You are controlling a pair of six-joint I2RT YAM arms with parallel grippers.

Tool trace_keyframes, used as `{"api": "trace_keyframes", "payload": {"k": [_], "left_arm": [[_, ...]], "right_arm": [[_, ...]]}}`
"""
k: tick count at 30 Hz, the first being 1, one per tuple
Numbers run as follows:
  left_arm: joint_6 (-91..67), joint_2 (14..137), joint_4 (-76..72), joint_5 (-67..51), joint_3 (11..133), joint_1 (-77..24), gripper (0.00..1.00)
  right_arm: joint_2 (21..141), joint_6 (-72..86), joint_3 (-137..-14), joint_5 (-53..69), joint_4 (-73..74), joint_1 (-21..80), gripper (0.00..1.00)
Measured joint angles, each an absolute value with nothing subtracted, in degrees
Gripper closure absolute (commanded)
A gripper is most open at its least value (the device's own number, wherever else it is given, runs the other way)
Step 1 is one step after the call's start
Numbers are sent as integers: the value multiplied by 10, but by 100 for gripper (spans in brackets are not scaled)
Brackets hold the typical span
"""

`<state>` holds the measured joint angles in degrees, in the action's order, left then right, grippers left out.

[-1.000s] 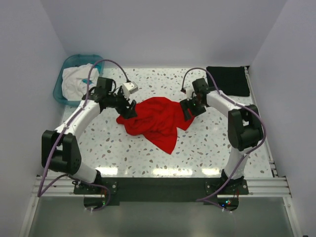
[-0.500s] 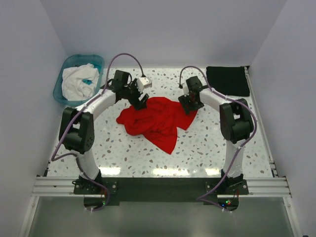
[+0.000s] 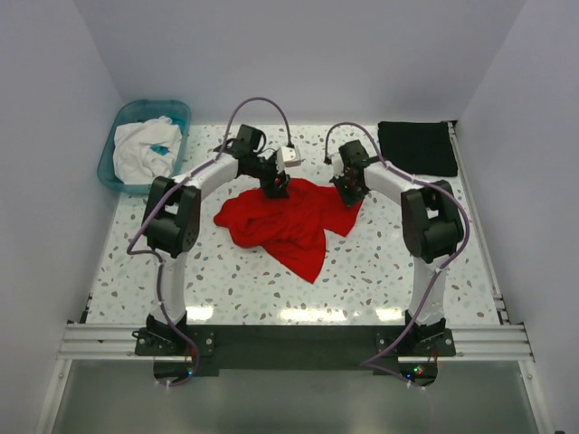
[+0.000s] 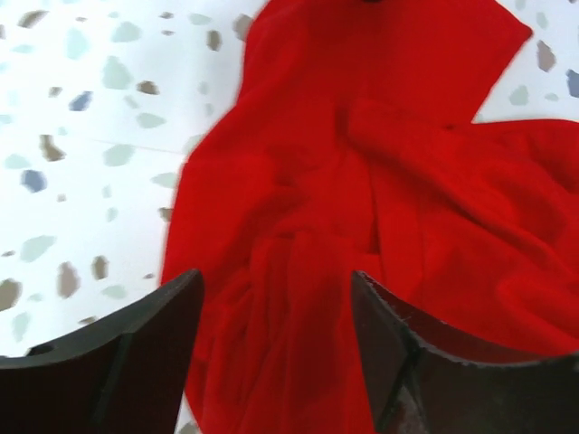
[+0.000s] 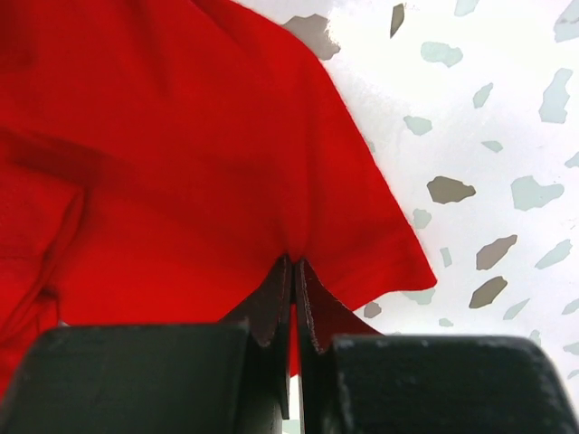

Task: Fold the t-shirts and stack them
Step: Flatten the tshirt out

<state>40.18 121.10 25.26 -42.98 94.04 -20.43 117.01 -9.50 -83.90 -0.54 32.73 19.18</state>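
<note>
A bright red t-shirt (image 3: 294, 221) lies crumpled in the middle of the speckled table. My right gripper (image 3: 349, 193) is at its far right corner, shut on the red cloth (image 5: 226, 163), which bunches between the closed fingers (image 5: 271, 307). My left gripper (image 3: 275, 187) hovers over the shirt's far left edge with its jaws open, red folds (image 4: 280, 298) between them but not pinched. A black t-shirt (image 3: 417, 146), folded into a flat rectangle, lies at the far right corner.
A teal basin (image 3: 127, 122) holding white cloth (image 3: 145, 149) stands at the far left corner. Grey walls close in the table on three sides. The arm bases sit on a black rail (image 3: 289, 339) at the near edge.
My left arm swung right and farther back along the shirt's far edge. My right gripper moved onto the shirt's far right corner and shut on it.
</note>
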Motion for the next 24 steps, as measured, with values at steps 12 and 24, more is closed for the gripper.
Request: {"api": "trace_keyframes", "payload": {"k": [12, 24], "left_arm": [[509, 1220, 376, -448, 976, -214, 100], [632, 938, 534, -466, 916, -63, 100]], "right_arm": [[1152, -137, -839, -11, 345, 182, 100], [1040, -215, -893, -12, 367, 86, 100]]}}
